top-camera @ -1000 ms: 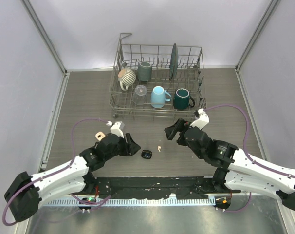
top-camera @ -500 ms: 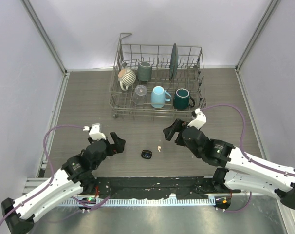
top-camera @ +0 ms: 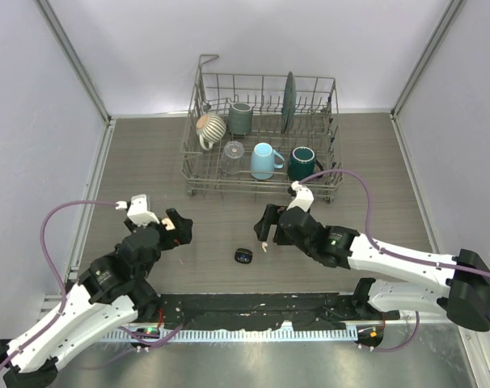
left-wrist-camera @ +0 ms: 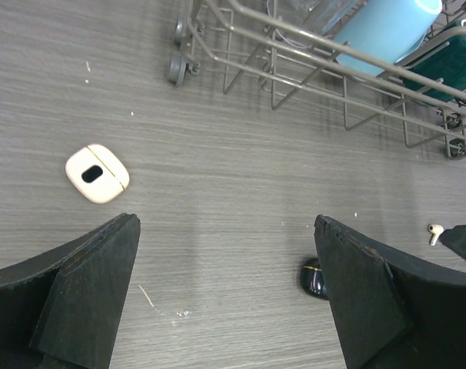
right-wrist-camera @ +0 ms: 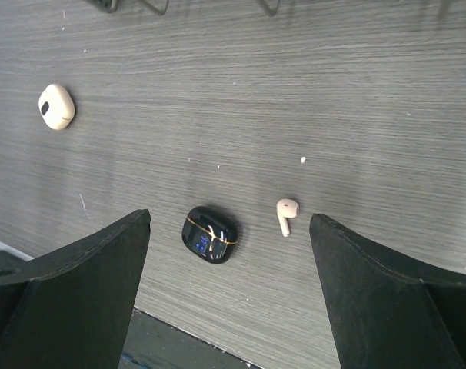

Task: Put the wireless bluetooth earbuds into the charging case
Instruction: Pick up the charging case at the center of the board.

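One pale cream-pink earbud [right-wrist-camera: 285, 214] lies on the wooden table, also seen as the earbud [top-camera: 264, 246] and the earbud [left-wrist-camera: 434, 231]. Just left of it sits a shut black charging case [right-wrist-camera: 210, 234] with a gold line and blue lights, also seen as the black case [top-camera: 243, 256] and, partly hidden, the black case [left-wrist-camera: 314, 278]. A cream charging case [left-wrist-camera: 97, 173] with a dark oval spot lies further left, also the cream case [right-wrist-camera: 56, 106]. My right gripper [right-wrist-camera: 229, 217] hovers open over the black case and earbud. My left gripper [left-wrist-camera: 225, 223] is open, holding nothing. Both show from above: left gripper [top-camera: 180, 228], right gripper [top-camera: 264, 230].
A wire dish rack [top-camera: 265, 77] stands at the back of the table. It holds a light blue mug [top-camera: 264, 160], a dark green mug [top-camera: 303, 163], a grey-green mug [top-camera: 240, 118], a striped mug [top-camera: 210, 127], a glass [top-camera: 234, 150] and an upright plate [top-camera: 288, 101]. Grey walls enclose the sides.
My left arm has drawn back to the left, away from the black case, and its gripper has opened wide. My right gripper has moved left and nearer, over the earbud.
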Robot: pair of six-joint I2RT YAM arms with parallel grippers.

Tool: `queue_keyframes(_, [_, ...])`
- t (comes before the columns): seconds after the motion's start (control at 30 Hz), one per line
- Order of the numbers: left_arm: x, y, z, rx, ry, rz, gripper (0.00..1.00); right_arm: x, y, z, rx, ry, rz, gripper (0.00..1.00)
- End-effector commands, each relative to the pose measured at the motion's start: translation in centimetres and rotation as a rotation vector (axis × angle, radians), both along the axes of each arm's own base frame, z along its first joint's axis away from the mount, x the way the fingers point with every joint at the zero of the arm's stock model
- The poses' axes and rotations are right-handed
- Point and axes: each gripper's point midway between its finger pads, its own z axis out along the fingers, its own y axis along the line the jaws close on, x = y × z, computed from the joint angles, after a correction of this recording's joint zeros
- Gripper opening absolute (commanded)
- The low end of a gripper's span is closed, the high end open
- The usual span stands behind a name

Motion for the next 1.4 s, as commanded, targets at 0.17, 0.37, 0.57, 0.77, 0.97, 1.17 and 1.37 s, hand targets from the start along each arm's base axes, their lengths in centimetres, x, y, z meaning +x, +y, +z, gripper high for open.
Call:
queue_keyframes(0.17, [2.5,0.3,1.8,0.125,-0.015,-0.035,1.0,0.5,3.2,2.6,0.087,-0.039,0.082,0.9])
queue_keyframes(0.37, [4.7,2.9,2.1,0.083,0.035,-0.005,1.0,0.3,3.5,3.0,0.092,-0.05,0.113,0.9])
queue_keyframes(0.57, [5.9,5.9,1.4,0.022,0.111,0.045,1.0,0.1,4.7,2.9,0.105,-0.067,0.176,0.89])
queue_keyframes(0.77, [6.8,9.0,1.9,-0.069,0.16,0.117,1.0,0.6,6.8,1.9,-0.006,-0.084,0.241,0.89])
queue_keyframes(0.97, [6.5,10.9,0.4,-0.025,0.165,0.223,1.0,1.6,9.9,2.1,-0.064,-0.177,0.302,0.88])
queue_keyframes(1.17, [6.1,11.9,1.2,0.012,0.145,0.277,1.0,0.9,14.2,3.4,-0.15,-0.364,0.337,0.87])
queue_keyframes(1.37, [6.1,13.5,1.4,0.023,0.149,0.384,1.0,0.8,19.2,2.3,-0.189,-0.432,0.407,0.86])
